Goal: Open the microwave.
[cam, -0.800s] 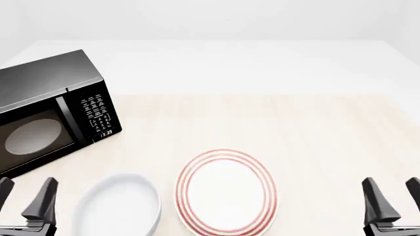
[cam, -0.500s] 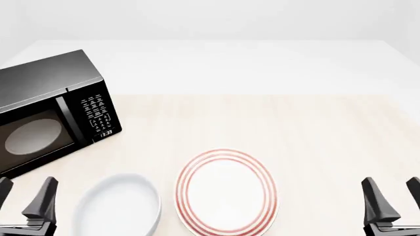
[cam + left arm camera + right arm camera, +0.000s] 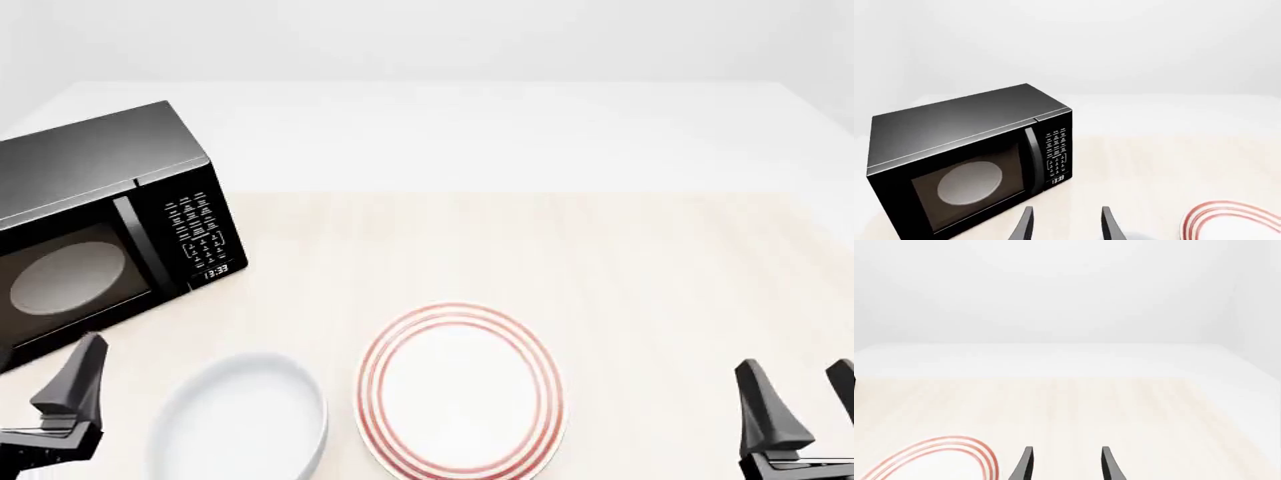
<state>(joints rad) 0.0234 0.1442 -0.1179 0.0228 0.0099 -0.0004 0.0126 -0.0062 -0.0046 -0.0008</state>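
You face one table [image 3: 641, 250] of pale wood. One black microwave [image 3: 100, 230] stands at its far left, door shut, angled toward the middle, with one vertical bar handle [image 3: 128, 240] and one keypad [image 3: 198, 235] right of the door. One white turntable [image 3: 74, 277] shows through the glass. Near you lie two dishes: one red-ringed plate [image 3: 461, 390] at center and one plain white bowl [image 3: 240, 420] just left of it. Your left gripper [image 3: 1066, 225] hovers in front of the microwave, fingers spread, holding nothing. Your right gripper [image 3: 798, 415] sits at the near right, also spread and empty.
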